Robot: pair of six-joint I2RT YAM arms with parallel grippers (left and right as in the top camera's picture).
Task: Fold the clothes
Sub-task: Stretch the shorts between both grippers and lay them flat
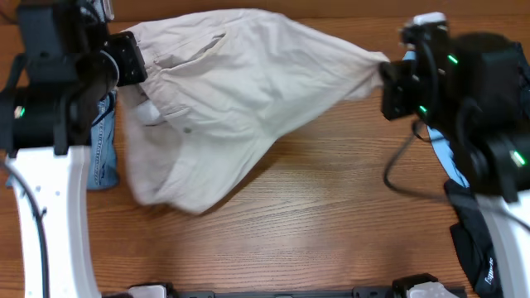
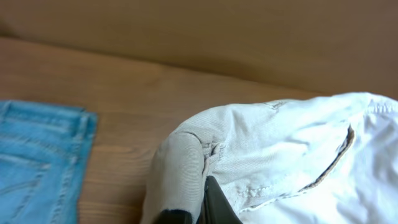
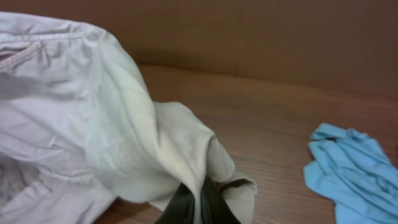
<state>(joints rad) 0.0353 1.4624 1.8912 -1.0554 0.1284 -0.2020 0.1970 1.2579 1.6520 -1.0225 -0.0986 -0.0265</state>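
The cream shorts point(image 1: 240, 83) hang stretched between my two grippers over the far half of the table, with the lower part drooping onto the wood near the left. My left gripper point(image 1: 132, 60) is shut on one corner by the waistband, seen close up in the left wrist view point(image 2: 202, 199), where a pocket opening point(image 2: 336, 155) shows. My right gripper point(image 1: 387, 74) is shut on the opposite corner; in the right wrist view the fingers point(image 3: 202, 202) pinch a bunched fold of the shorts point(image 3: 93, 124).
Blue denim jeans point(image 1: 103, 149) lie under my left arm at the table's left edge and show in the left wrist view point(image 2: 37, 162). A light blue shirt point(image 3: 354, 168) lies on the wood at the right, partly under my right arm point(image 1: 443, 157).
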